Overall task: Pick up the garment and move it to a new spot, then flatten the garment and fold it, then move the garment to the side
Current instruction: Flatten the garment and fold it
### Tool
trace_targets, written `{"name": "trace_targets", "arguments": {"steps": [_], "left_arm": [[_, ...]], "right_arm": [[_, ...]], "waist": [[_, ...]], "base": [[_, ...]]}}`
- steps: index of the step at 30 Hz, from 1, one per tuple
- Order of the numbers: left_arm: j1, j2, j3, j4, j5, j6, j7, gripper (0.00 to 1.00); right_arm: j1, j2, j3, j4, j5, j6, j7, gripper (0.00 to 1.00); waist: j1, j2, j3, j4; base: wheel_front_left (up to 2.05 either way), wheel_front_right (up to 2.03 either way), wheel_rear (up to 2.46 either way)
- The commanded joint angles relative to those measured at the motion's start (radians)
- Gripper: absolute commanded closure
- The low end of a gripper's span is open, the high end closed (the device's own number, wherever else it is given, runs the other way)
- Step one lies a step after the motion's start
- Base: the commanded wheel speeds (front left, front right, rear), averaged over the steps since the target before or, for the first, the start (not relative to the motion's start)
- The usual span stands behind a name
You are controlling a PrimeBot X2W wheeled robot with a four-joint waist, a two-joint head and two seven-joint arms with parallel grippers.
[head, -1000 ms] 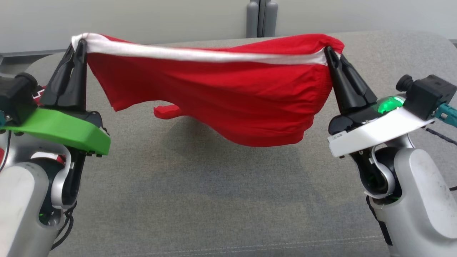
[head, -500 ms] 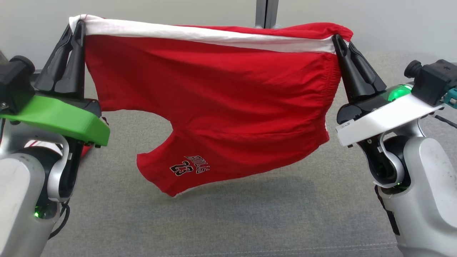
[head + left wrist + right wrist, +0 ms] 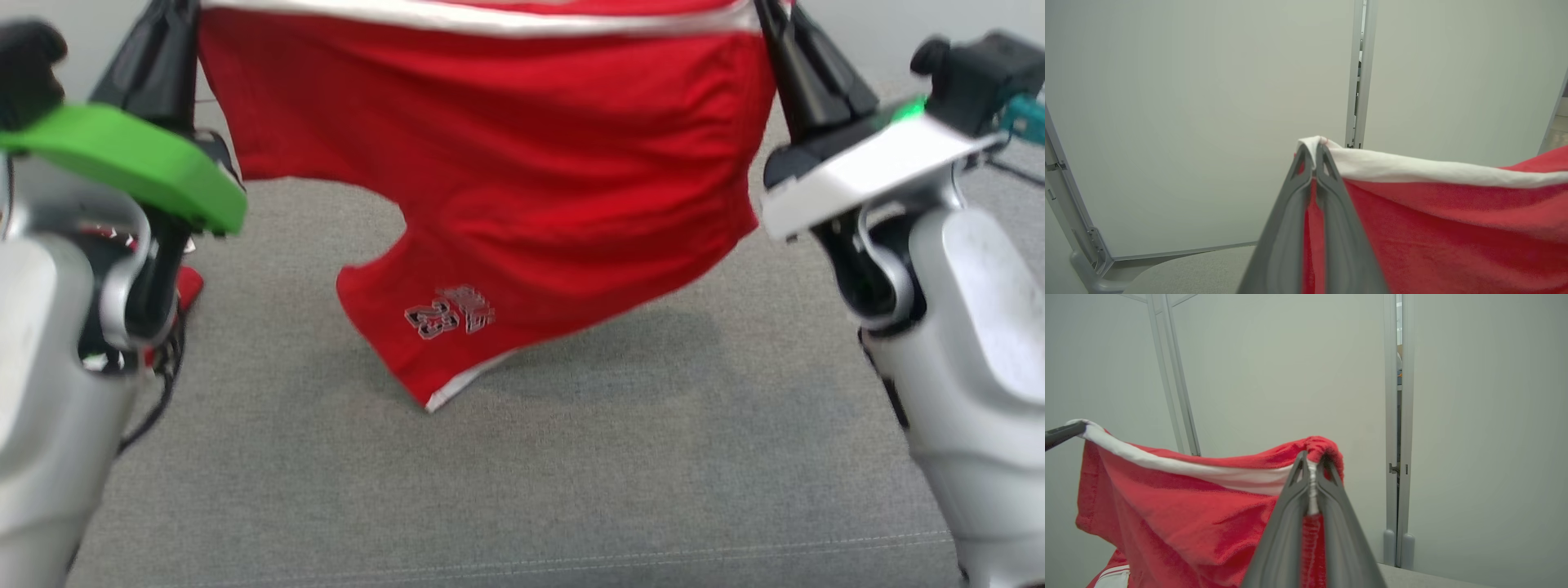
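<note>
Front surface: a grey padded surface (image 3: 522, 490) with a stitched seam along its near edge lay under the arms.
Left arm: a pale forearm rose at the lower left of the head view, with a green cover (image 3: 131, 159) on its wrist.
Right arm: a pale forearm rose at the lower right, with a white cover (image 3: 865, 167) and a green light on its wrist.
Task's thing: the garment (image 3: 522, 163), a pair of red shorts, hung in the air between the two arms and above the grey surface.
Lower leg: one leg hung lowest, left of centre, with a plain red hem (image 3: 457, 384). Whether its corner touched the surface could not be told.
Print: a blurred number print (image 3: 445, 314) sat just above that hem.
Left gripper: the left gripper (image 3: 1314, 152) was pinched tight on one end of the white side stripe, with cloth squeezed between its fingers (image 3: 1290, 228).
Right gripper: the right gripper (image 3: 1312, 460) was clamped on the other end, where the gathered red edge bunched over its fingertips and a white strip ran down between its fingers (image 3: 1286, 526).
Side stripe: it ran nearly level and fairly taut from one grip to the other, at the top edge of the head view.
Background: pale wall panels (image 3: 1188, 102) stood behind, joined by a grey upright post (image 3: 1359, 73).
</note>
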Motion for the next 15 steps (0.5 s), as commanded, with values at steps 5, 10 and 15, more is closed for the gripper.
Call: {"name": "trace_targets", "arguments": {"steps": [5, 10, 15], "left_arm": [[-0.206, -0.038, 0.004, 0.22, -0.01, -0.077, -0.029, 1.0], [-0.415, -0.078, 0.005, 0.446, 0.018, -0.138, -0.095, 1.0], [-0.572, -0.108, 0.033, 0.655, -0.001, -0.197, -0.167, 1.0]], "right_arm": [[-0.218, -0.001, 0.052, 0.18, -0.009, 0.0, -0.082, 1.0], [-0.446, 0.002, 0.102, 0.395, -0.017, -0.001, -0.177, 1.0], [-0.648, 0.043, 0.144, 0.637, -0.052, -0.001, -0.252, 1.0]], "waist": [[0.0, 0.0, 0.097, -0.017], [0.0, 0.0, 0.175, -0.023], [0.0, 0.0, 0.238, -0.044]], "base": [[0.0, 0.0, 0.0], [0.0, 0.0, 0.0], [0.0, 0.0, 0.0]]}}
